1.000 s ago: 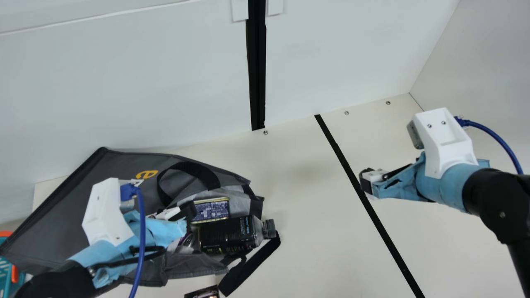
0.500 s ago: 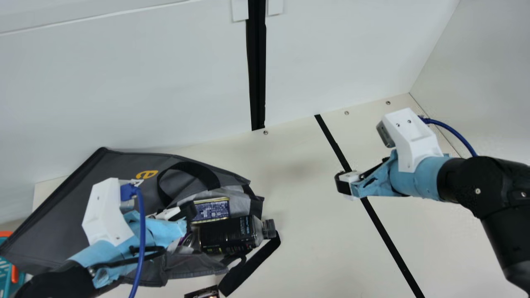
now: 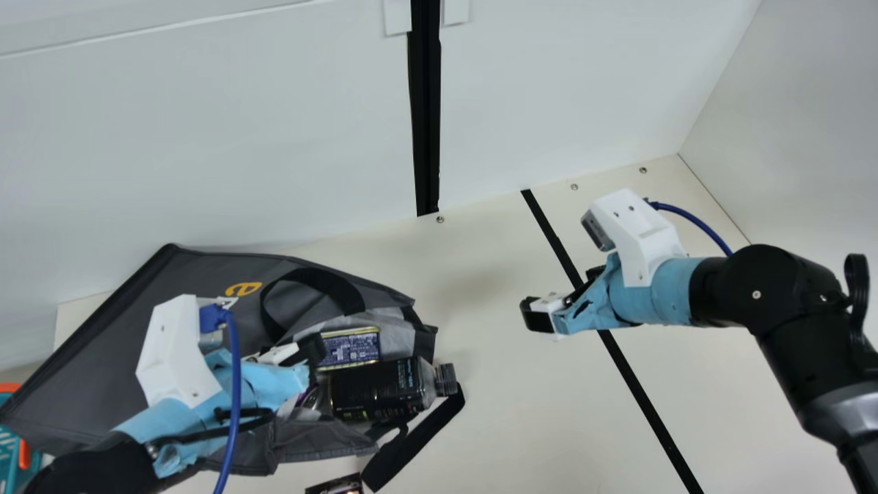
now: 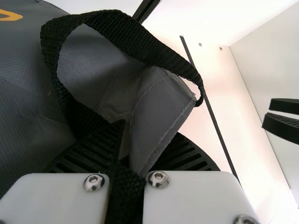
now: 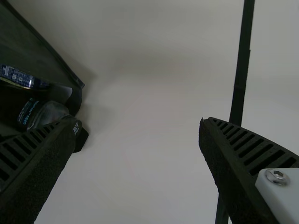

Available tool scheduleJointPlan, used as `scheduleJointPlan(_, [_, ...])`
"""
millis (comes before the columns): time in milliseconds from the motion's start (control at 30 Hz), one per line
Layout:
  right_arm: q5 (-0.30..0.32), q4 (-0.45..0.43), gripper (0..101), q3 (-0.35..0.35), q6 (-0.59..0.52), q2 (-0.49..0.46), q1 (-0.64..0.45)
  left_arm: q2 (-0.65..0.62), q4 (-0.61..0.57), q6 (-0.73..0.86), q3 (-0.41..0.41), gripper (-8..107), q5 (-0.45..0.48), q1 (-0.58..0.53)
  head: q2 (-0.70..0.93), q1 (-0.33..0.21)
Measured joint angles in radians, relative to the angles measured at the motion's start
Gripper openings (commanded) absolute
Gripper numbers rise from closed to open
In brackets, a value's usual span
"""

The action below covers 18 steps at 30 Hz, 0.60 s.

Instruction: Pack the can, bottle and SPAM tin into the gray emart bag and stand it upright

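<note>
The gray emart bag (image 3: 199, 295) lies on its side in the main view, its mouth facing right. At the mouth are the SPAM tin (image 3: 351, 348) and the dark bottle (image 3: 377, 390), its cap poking out; the can (image 3: 311, 398) is partly hidden. My left gripper (image 3: 317, 348) is at the mouth beside the tin; the left wrist view has the left gripper (image 4: 133, 161) shut on the bag's fabric and strap. To the right of the bag, my right gripper (image 3: 531, 314) hangs over the table; in the right wrist view, the right gripper (image 5: 133, 123) is open, nothing between its fingers.
A dark printed item (image 3: 336, 485) lies at the main view's bottom edge, and a teal and orange basket (image 3: 10, 446) at the lower left corner. Behind the bag rises a white wall (image 3: 206, 151). Table surface (image 3: 507, 405) stretches right of the bag.
My right arm has moved left toward the bag, its gripper passing over the black line on the table. My left arm, the bag and its contents have stayed still.
</note>
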Motion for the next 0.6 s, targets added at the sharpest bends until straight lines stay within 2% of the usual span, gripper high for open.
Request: scheduleJointPlan(600, [-0.034,0.140,95,0.040,-0.162,0.117,0.068,0.000,0.000,0.000,0.000,-8,0.000,0.000,0.000,0.000])
